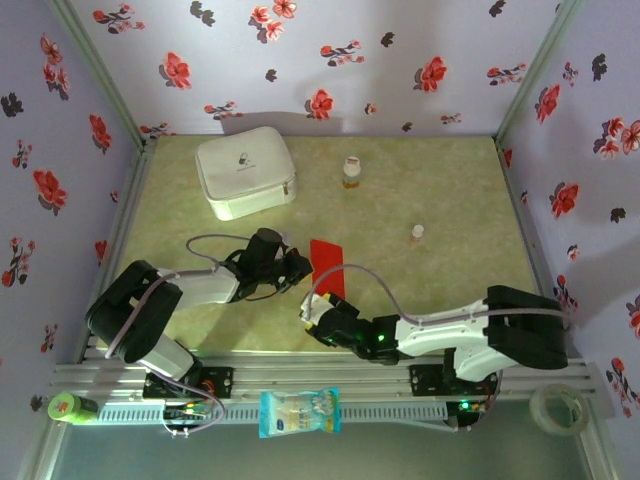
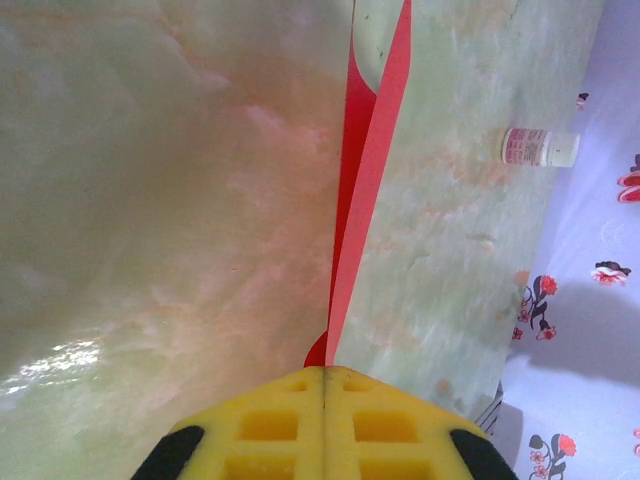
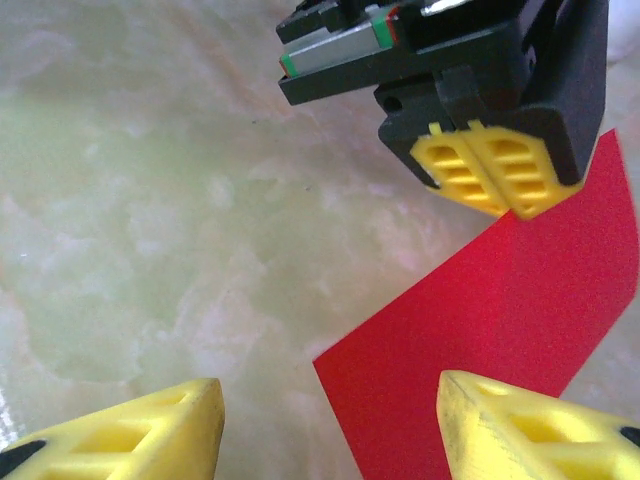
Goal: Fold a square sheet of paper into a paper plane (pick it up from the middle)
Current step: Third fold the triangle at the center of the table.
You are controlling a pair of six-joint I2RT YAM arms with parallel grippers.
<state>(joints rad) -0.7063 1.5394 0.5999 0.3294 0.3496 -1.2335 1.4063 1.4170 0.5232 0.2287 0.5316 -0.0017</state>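
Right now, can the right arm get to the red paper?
Probably yes. The right fingers are open, with a corner of the red paper just ahead between them and nothing in the way. The left fingers are pinched shut on its far edge.

A white zip case [image 1: 246, 172], a bottle [image 1: 351, 172] and a smaller bottle [image 1: 417, 233] stand apart on the table [image 1: 450, 300].

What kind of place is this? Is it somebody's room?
Probably a robot practice booth, not a bedroom. A green table is boxed in by flowery walls, and the left arm and right arm are bolted to a metal rail at its near edge, handling red paper.
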